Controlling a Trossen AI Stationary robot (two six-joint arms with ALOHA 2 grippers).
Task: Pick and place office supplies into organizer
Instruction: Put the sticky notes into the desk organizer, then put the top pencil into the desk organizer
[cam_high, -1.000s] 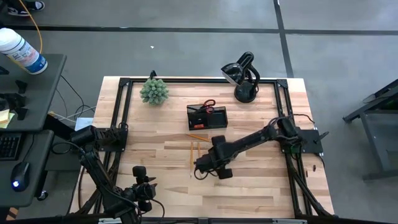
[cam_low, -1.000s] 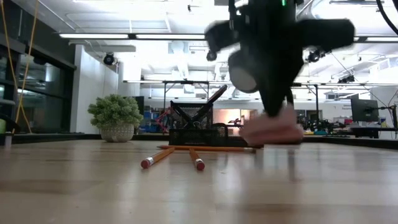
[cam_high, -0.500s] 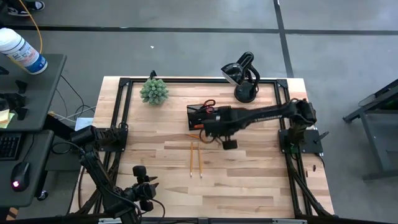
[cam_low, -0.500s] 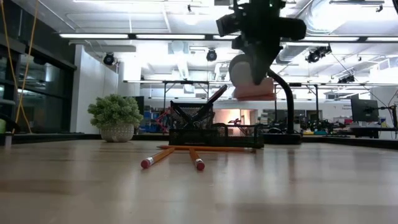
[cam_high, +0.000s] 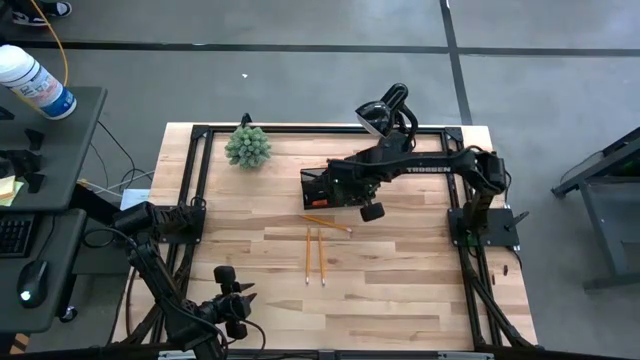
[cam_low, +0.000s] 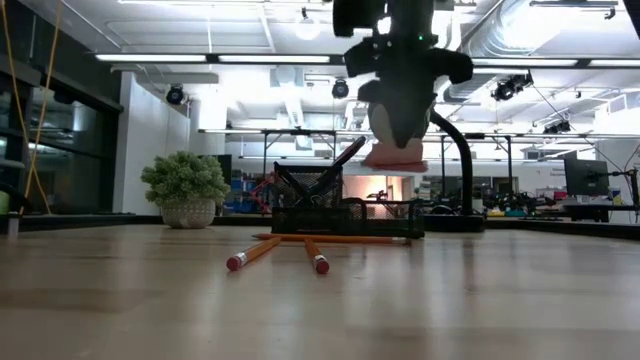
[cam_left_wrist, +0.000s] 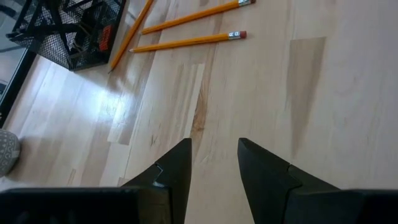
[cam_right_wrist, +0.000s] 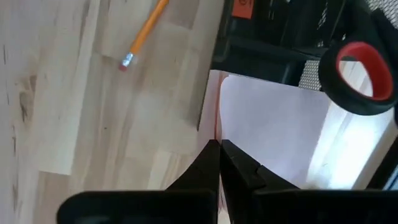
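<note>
My right gripper (cam_right_wrist: 218, 151) is shut on the pink sticky-note pad (cam_right_wrist: 273, 127) and hovers over the black mesh organizer (cam_high: 333, 187), seen in the low view as pad (cam_low: 395, 155) above organizer (cam_low: 345, 216). Red-handled scissors (cam_right_wrist: 364, 71) stand in the organizer. Three yellow pencils lie flat on the table just near of it: two side by side (cam_high: 308, 255) (cam_high: 322, 256) and one slanted (cam_high: 325, 222). My left gripper (cam_left_wrist: 214, 163) is open, low over the bare table by the near-left corner (cam_high: 230, 300). My right gripper pinches the pink pad between its two fingers at one edge (cam_right_wrist: 214, 127), coming from above with the fingers pointing down. The pad is lifted clear and sits roughly level under the fingertips (cam_low: 398, 128), above the organizer's right part.
A black desk lamp (cam_high: 390, 125) stands at the far edge right of the organizer, and a green spiky plant (cam_high: 248, 147) sits at the far left. Bare wood stretches along the near side and right side of the table (cam_high: 420, 290).
My right gripper, shut on the pink pad, has risen from low over the table's near middle and swung toward the far edge, past the pencils, until it hangs over the organizer. The pad went with it, lifted clear. The pencils stayed put.
</note>
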